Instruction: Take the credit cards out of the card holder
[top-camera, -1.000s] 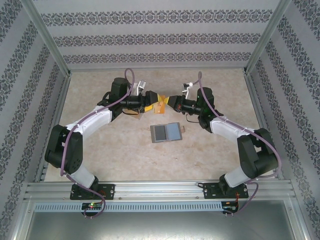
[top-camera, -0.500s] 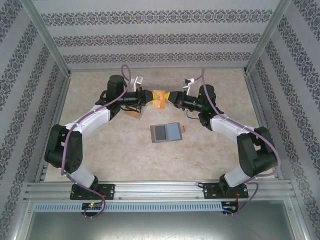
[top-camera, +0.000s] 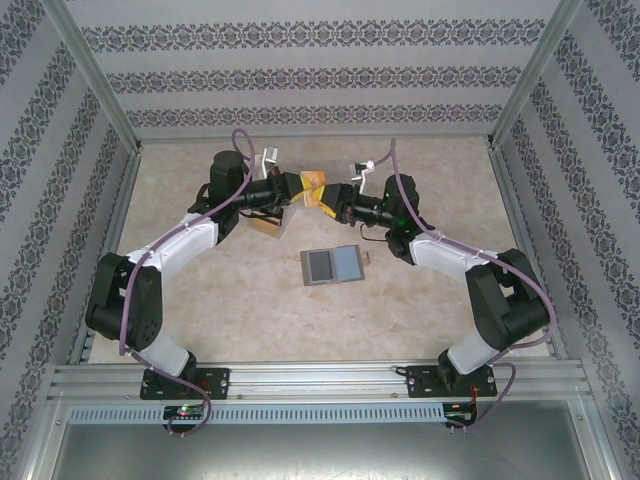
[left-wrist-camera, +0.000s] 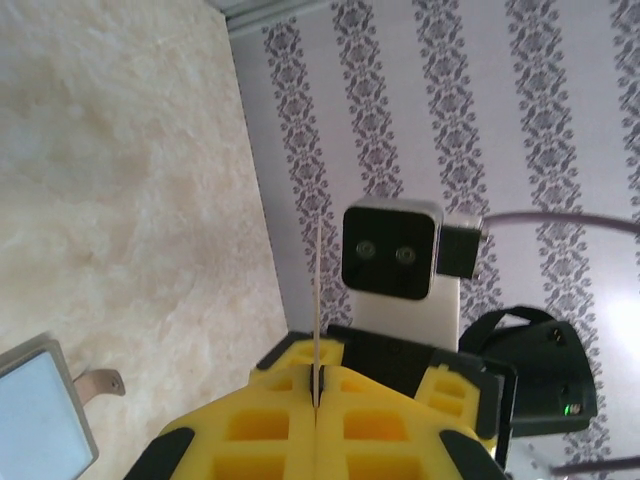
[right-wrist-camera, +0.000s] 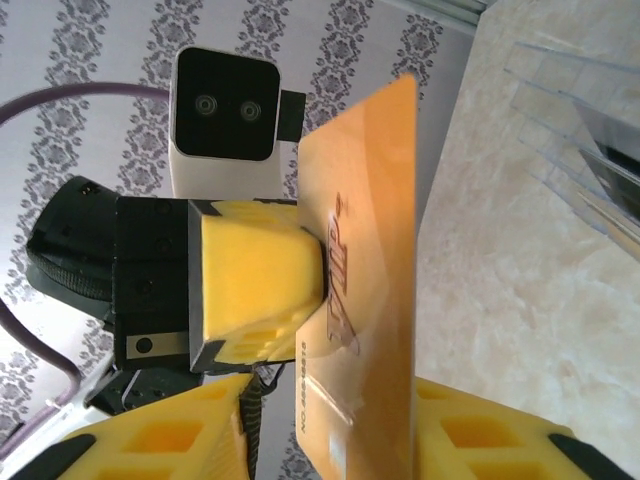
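Damask-striped walls (top-camera: 300, 80) enclose a beige marbled tabletop (top-camera: 230, 290) — evenly lit.

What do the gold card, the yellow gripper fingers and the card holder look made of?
Gold card: likely thin plastic with a glossy metallic-gold print; edge-on it is a straight hairline.
Yellow fingers: matte moulded or printed plastic, perhaps; blocky with recessed pockets.
Card holder: grey cover, blue-grey panels; too small to tell, maybe leatherette or plastic.

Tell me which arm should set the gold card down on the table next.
Right. The left gripper is clamped on the gold card, seen edge-on between its fingers, while the right gripper is closing around it to take it over.
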